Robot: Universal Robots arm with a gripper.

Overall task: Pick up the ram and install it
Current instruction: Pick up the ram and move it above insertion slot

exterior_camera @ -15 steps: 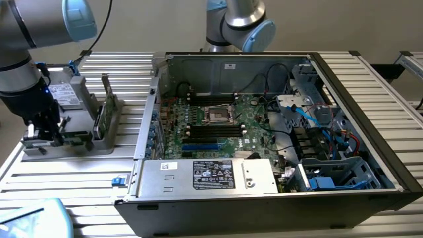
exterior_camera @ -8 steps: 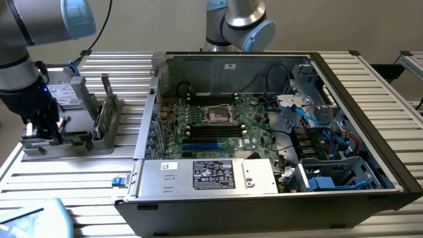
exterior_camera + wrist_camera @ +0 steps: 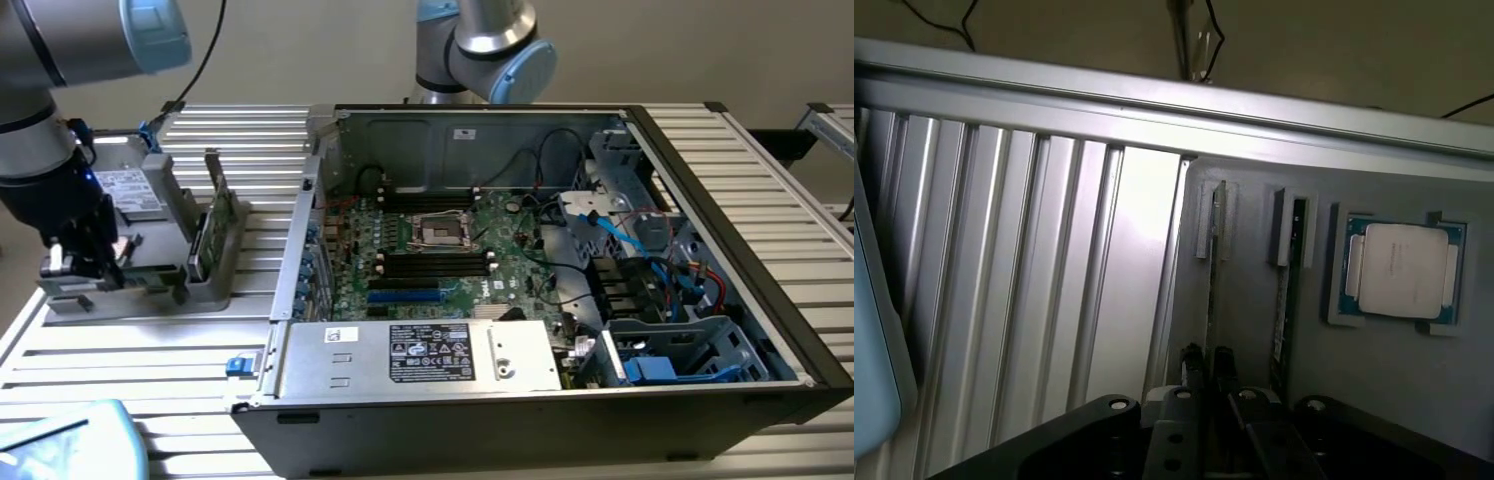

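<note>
Fingers (image 3: 1192, 362) slightly parted | ram (image 3: 1212, 290) edge-on, near end hidden behind them

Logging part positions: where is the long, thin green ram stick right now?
The green ram stick stands on edge in a slot of the grey holder tray at the exterior view's left, outside the open computer case, beside the square silver processor chip.
</note>
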